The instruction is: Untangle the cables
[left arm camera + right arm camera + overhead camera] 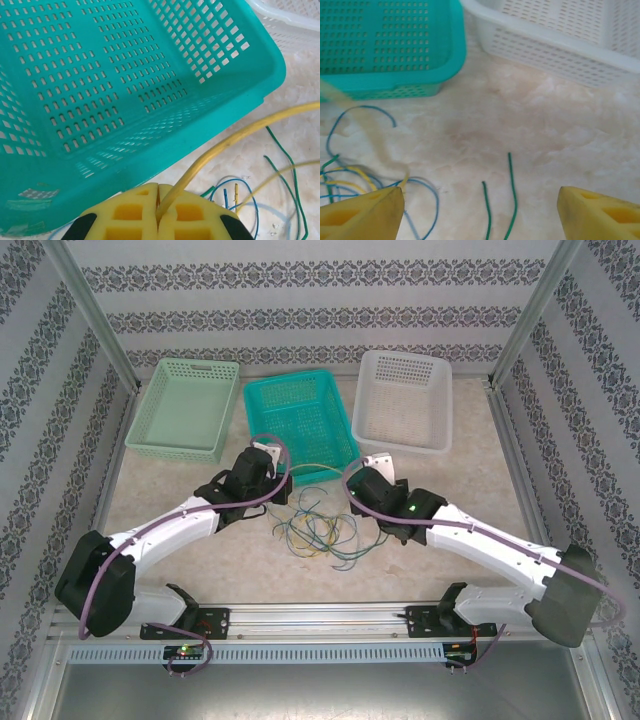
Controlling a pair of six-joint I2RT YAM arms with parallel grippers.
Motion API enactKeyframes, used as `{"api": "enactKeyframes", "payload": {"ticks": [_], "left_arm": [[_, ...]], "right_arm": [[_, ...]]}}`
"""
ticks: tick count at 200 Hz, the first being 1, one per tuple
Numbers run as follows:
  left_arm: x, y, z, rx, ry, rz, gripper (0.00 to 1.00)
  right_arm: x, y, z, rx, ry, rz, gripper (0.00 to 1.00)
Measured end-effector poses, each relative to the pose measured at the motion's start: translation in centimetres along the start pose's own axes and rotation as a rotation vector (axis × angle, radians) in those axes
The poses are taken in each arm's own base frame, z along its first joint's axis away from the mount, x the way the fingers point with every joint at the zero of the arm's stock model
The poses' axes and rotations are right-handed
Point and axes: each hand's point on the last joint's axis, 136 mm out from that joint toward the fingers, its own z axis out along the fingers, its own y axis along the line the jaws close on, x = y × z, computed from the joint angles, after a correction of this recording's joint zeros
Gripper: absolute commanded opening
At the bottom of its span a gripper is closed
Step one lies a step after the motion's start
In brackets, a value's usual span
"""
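The left gripper (pixel 158 202) has its yellow pads pressed together on a yellow cable (pixel 235 137), which runs out toward 2 o'clock in the left wrist view. The right gripper (pixel 480 215) stands with its jaws wide apart and empty over two loose green cable ends (pixel 512 190).

The cables (pixel 318 530) lie in a loose knot on the table (pixel 545 135) between the two grippers. They look light, limp and springy, likely to drag their neighbours when pulled. A free end is probably the best place to take hold.

From the knot, the teal basket (pixel 270 70) sits close at 12 o'clock, where its wall could snag a loop. The white basket (pixel 555 55) is at 2 o'clock and the pale green basket (pixel 175 450) at 10 o'clock.
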Motion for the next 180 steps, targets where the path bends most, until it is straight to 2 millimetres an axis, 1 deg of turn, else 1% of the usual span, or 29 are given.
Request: {"api": "enactKeyframes", "payload": {"ticks": [10, 25, 38, 52, 72, 98, 113, 131, 169, 180], "left_arm": [[-0.1, -0.1, 0.1, 0.003, 0.001, -0.006, 0.0], [-0.3, -0.4, 0.3, 0.012, 0.005, -0.017, 0.0], [-0.4, -0.6, 0.4, 0.019, 0.009, -0.026, 0.0], [-0.5, -0.7, 0.5, 0.026, 0.009, -0.04, 0.0], [-0.6, -1.1, 0.5, 0.046, 0.006, -0.065, 0.0], [-0.9, -1.5, 0.5, 0.063, -0.001, -0.091, 0.0], [-1.2, -1.6, 0.7, 0.069, -0.008, -0.101, 0.0], [-1.2, -1.6, 0.7, 0.07, -0.011, -0.11, 0.0], [-1.7, -1.6, 0.7, 0.066, -0.03, -0.115, 0.0], [-1.8, -1.6, 0.7, 0.063, -0.036, -0.114, 0.0]], "right_arm": [[0.3, 0.7, -0.2, -0.03, -0.007, 0.003, 0.72], [0.9, 2.0, -0.3, -0.087, -0.015, -0.001, 0.72], [1.6, 3.6, -0.4, -0.14, -0.015, -0.017, 0.73], [2.4, 5.7, -0.2, -0.194, -0.009, -0.038, 0.76], [3.6, 8.8, 0.9, -0.257, 0.016, -0.065, 0.78], [6.2, 12.2, 3.4, -0.288, 0.091, -0.134, 0.78], [7.2, 14.0, 4.6, -0.308, 0.121, -0.167, 0.75], [7.8, 15.8, 5.1, -0.346, 0.134, -0.19, 0.69], [8.0, 17.1, 5.0, -0.402, 0.137, -0.192, 0.52], [8.1, 17.5, 4.8, -0.421, 0.139, -0.188, 0.49]]}}
